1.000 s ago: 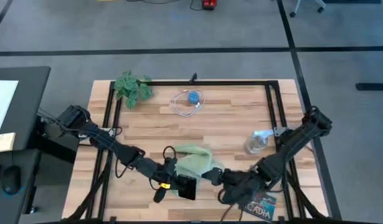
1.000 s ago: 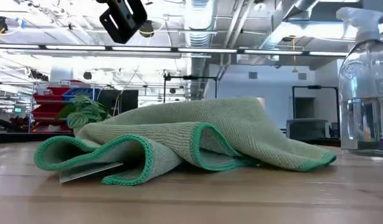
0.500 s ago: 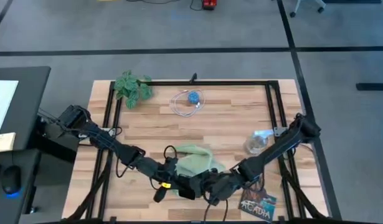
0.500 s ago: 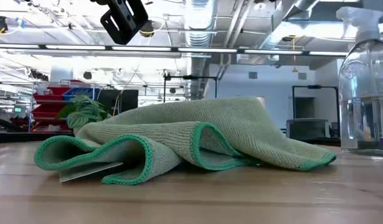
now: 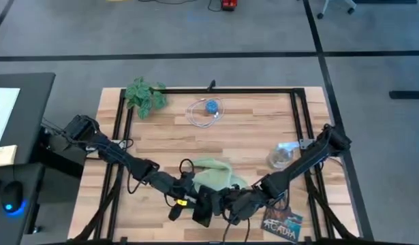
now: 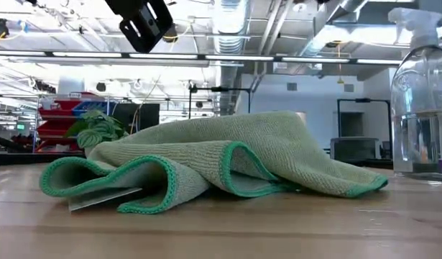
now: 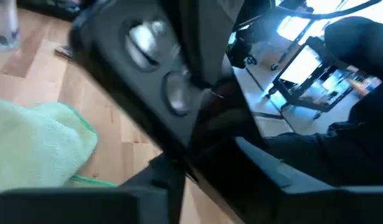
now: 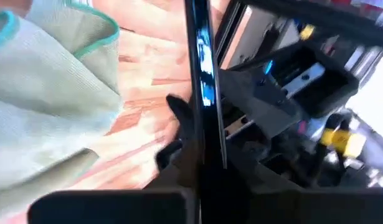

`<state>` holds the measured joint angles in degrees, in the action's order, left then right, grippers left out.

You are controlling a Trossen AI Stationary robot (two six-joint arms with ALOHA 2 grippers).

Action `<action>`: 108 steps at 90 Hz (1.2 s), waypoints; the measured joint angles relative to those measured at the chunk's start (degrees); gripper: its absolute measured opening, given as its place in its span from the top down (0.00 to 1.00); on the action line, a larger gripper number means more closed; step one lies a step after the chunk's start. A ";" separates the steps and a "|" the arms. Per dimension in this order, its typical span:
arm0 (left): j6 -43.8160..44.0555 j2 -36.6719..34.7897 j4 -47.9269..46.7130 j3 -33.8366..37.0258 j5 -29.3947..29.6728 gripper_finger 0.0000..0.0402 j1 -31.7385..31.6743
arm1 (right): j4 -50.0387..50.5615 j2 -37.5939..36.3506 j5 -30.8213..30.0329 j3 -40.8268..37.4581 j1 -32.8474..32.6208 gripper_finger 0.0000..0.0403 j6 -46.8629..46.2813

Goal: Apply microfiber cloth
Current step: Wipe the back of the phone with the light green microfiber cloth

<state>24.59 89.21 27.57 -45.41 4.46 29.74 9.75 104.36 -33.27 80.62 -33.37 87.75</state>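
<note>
Both tools (image 5: 195, 203) (image 5: 219, 202) pinching black phone (image 5: 204, 206), microfiber cloth (image 5: 212, 174) beside, card (image 5: 283, 221) reading "ACADIA"

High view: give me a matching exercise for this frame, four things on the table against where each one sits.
Things:
1. cloth
2. plant
3. spray bottle
4. phone

Places:
A. far left corner of the table
B. right side, beside the right arm
C. near edge, between the two grippers
D. middle of the table, just behind the phone

Pairs: 1-D, 2-A, 3-B, 4-C
</note>
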 joint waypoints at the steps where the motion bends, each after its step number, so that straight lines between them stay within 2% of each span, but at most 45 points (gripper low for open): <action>1: -0.16 0.00 -0.10 -0.01 -0.05 0.65 0.00 | 0.23 0.00 -0.06 0.00 -0.03 0.95 -0.82; 17: -1.81 -3.35 -11.11 -0.06 0.73 0.48 -1.04 | 9.37 -0.17 -2.93 0.03 -0.93 0.97 -14.92; 27: -0.88 -7.63 -18.07 -0.06 6.77 0.46 -2.21 | 16.46 -0.02 -2.89 -0.07 -1.04 0.97 -27.55; 37: -2.22 -10.56 -18.92 -0.06 12.68 0.46 -2.69 | 24.54 -0.07 -2.20 1.01 -0.68 0.97 -43.36; 49: -9.95 -10.28 -12.02 -0.13 14.22 0.46 -1.89 | 35.03 -0.07 6.60 5.62 2.32 0.97 -60.49; 56: -13.70 -7.32 -7.26 -0.41 14.48 0.46 -1.60 | 38.58 -0.13 13.43 8.22 5.18 0.97 -69.33; 61: -14.68 -5.12 -7.18 -1.75 14.76 0.46 -1.60 | 40.61 -0.13 16.42 9.71 7.12 0.97 -74.32; 78: -14.94 2.42 -14.27 -9.72 17.14 0.47 -2.03 | 43.95 -0.15 23.29 11.32 11.50 0.97 -81.98; 99: -9.35 7.65 -35.25 -21.20 18.39 0.47 -3.91 | 45.51 -0.03 23.38 11.30 12.20 0.97 -86.30; 108: -7.43 10.09 -41.61 -24.36 18.39 0.52 -4.70 | 45.27 -0.02 23.37 11.30 12.19 0.97 -86.93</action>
<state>17.16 99.30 -14.04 -69.77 22.85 25.03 55.03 104.33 -9.90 91.92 -21.19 0.81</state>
